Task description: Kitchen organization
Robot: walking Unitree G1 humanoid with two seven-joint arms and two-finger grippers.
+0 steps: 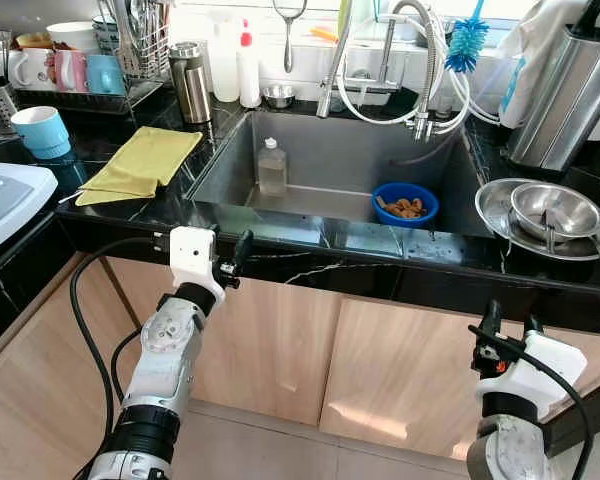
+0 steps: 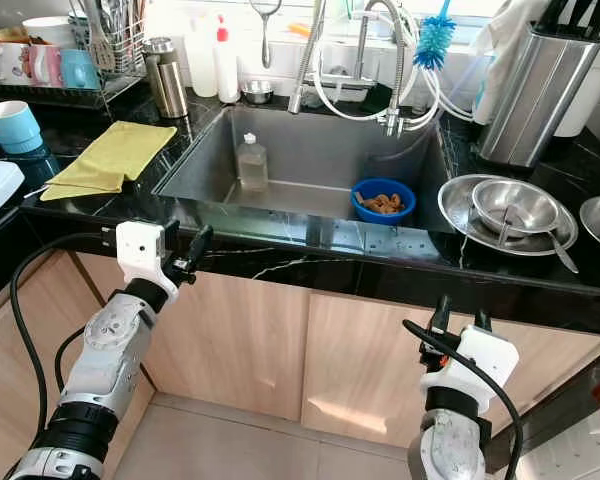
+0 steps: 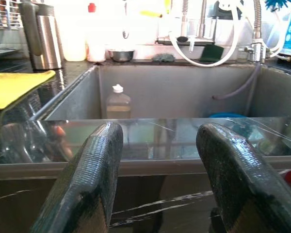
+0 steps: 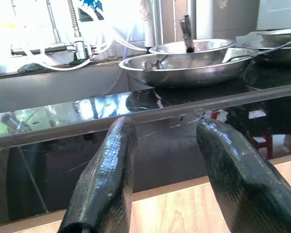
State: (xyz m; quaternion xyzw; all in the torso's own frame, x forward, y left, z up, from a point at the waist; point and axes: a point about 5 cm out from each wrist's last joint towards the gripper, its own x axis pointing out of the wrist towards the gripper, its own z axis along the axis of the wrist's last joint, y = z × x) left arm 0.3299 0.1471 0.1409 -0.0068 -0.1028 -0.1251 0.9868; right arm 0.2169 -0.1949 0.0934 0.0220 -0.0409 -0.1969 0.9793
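I have the black surface (image 1: 310, 262) running across in front of me, with the steel sink (image 1: 320, 165) sunk into its middle. To my right on the surface sit nested steel bowls (image 1: 552, 212) with a spoon lying in them; to my left lies a yellow cloth (image 1: 140, 163), and beyond it a blue cup (image 1: 42, 130). Inside the sink, a blue bowl (image 1: 405, 204) of food scraps rests on the floor toward the right, and a small clear bottle (image 1: 272, 167) stands upright toward the left, cap up, its long axis vertical.

My left gripper (image 1: 238, 258) hangs just below the front edge of the surface, jaws released and empty, aimed across the sink. In the left wrist view the bottle lies beyond the near sink wall, slightly toward one finger (image 3: 94, 170) rather than centred. My right gripper (image 1: 508, 325) sits lower, against the cabinet front beneath the steel bowls, jaws likewise parted and holding nothing.

I judge the bottle the likeliest next pick: the left arm is clearly nearer, and it must rise over the edge, then reach forward and down.
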